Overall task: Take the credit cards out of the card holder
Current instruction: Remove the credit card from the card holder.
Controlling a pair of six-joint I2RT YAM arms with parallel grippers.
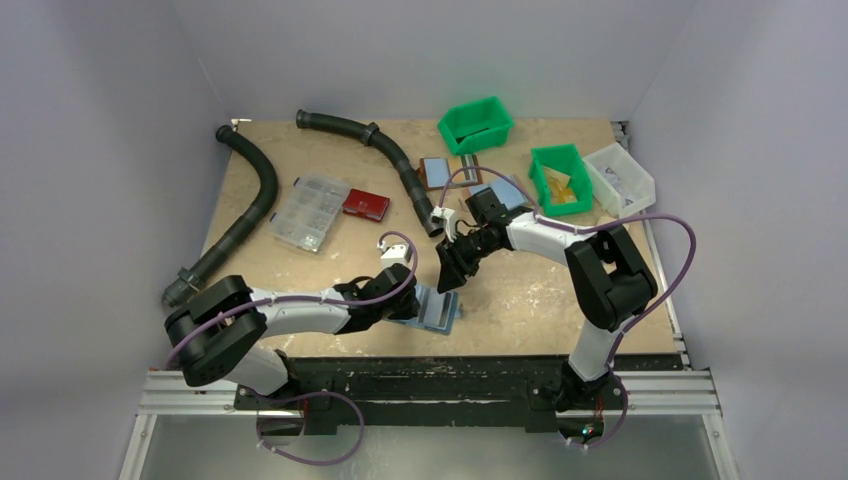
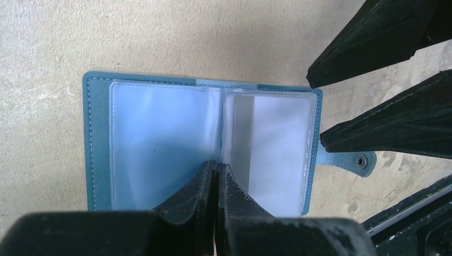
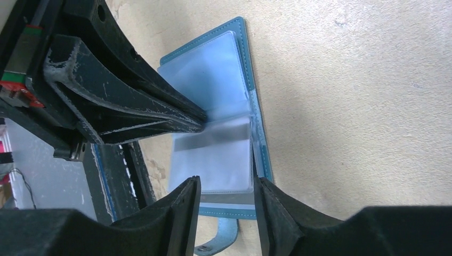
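Your left gripper [image 2: 216, 166] has its fingers pressed together, tips down on the centre fold of the card holder [image 2: 100, 133], right where the clear sleeves meet. Whether a thin leaf is caught between them, you cannot tell from here. Your right gripper [image 3: 226, 182] stands with its fingers spread about halfway, holding nothing, and the outer edge of the sleeve lies just ahead of the gap. The card [image 3: 213, 154] sits in that sleeve, its grey stripe running parallel to the fold and across your right fingers' line of approach. The holder lies open and flat on the table [image 2: 160, 37] at the near edge, between the two arms. The snap tab [image 2: 353, 160] sticks out on the right gripper's side. Judged from this, the right arm is placed for the pull while the left pins the fold.
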